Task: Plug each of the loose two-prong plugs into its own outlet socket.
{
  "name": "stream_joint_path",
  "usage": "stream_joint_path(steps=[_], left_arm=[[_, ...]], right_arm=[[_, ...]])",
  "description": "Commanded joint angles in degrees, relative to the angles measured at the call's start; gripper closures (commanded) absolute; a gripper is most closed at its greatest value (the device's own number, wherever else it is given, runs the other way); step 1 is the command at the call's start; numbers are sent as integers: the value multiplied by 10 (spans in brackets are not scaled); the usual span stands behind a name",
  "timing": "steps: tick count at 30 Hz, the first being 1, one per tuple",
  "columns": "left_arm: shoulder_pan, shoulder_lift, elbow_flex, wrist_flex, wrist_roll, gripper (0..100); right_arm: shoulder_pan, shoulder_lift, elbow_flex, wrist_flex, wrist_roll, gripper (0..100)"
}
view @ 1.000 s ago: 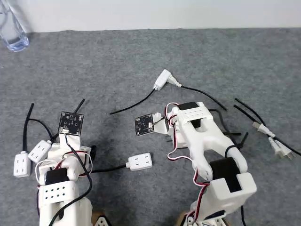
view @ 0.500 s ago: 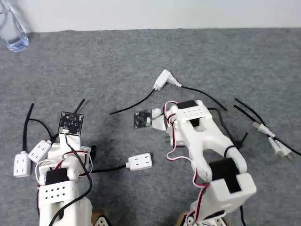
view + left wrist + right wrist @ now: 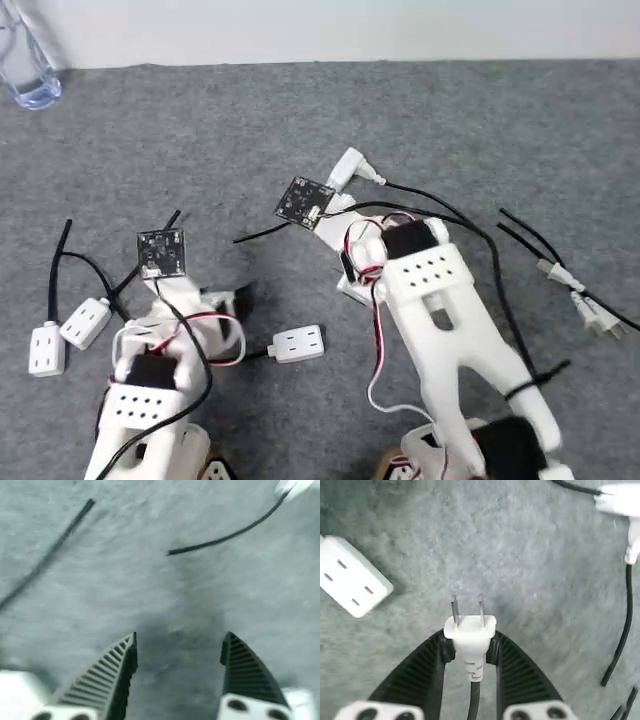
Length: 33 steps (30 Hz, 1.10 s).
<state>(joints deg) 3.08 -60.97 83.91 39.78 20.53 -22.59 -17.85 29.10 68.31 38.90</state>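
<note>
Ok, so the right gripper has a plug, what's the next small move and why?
Probably swing the right gripper toward the socket, turning so the prongs line up with its slots. The plug is clamped with its prongs free but aimed at bare carpet, and the socket lies off to one side, apart from it.

My right hand (image 3: 470, 643) is black with ribbed inner faces on a white mount, and my left hand (image 3: 180, 639) is the same. The two-prong plug (image 3: 469, 627) is white with silvery prongs and a black cord (image 3: 474, 702). The outlet socket (image 3: 351, 582) is white with dark slots. The desk (image 3: 545, 580) is mottled grey. My right arm (image 3: 455, 300) is white, with red, black and white wires (image 3: 377, 335).
</note>
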Motion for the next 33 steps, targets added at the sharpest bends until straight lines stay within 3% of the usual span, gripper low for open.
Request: stream_joint_path(steps=[1, 8, 13, 23, 33], left_arm=[[57, -9, -27, -23, 80, 743], [138, -9, -29, -24, 125, 743], [137, -10, -32, -52, 147, 742], [122, -10, -59, -49, 182, 742], [149, -9, -57, -51, 202, 742]], right_arm=[[-5, -48, -6, 30, -25, 991], [-40, -56, -4, 54, -38, 991], [-61, -51, -5, 44, -38, 991], [-18, 38, -9, 13, -17, 991], [-77, 38, -25, -3, -12, 991]])
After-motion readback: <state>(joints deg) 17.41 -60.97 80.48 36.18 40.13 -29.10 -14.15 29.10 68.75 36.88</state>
